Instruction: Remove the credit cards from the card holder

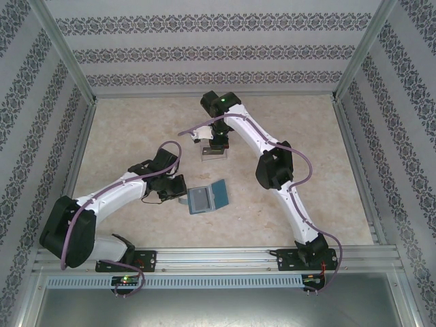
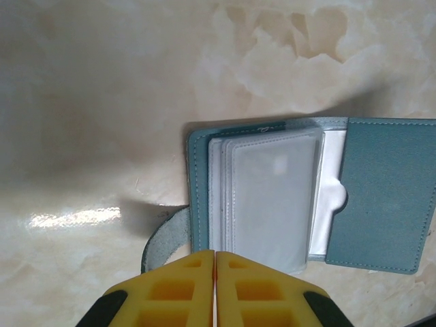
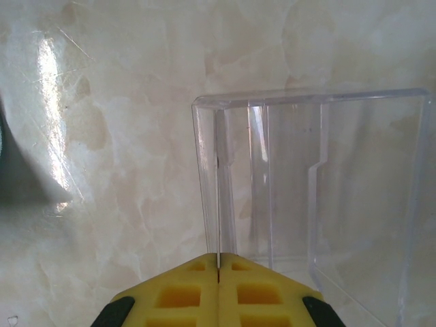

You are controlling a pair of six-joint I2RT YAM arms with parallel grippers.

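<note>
The teal-blue card holder (image 1: 219, 194) lies open on the table. In the left wrist view, its cover panel (image 2: 388, 197) is folded out to the right. A stack of clear sleeves (image 2: 269, 197) looks pale grey, and the strap tab (image 2: 162, 238) curls at the left. My left gripper (image 2: 216, 253) is shut and empty at the holder's left edge in the top view (image 1: 181, 193). My right gripper (image 1: 216, 146) is farther back, shut on a thin grey credit card (image 1: 215, 156). That card is edge-on (image 3: 218, 204) between the right gripper's fingertips (image 3: 218, 257).
A transparent plastic case (image 3: 327, 191) stands on the marble table right in front of the right gripper, with the held card's edge against its left part. Patterned walls and metal rails (image 1: 218, 255) close in the table on all sides.
</note>
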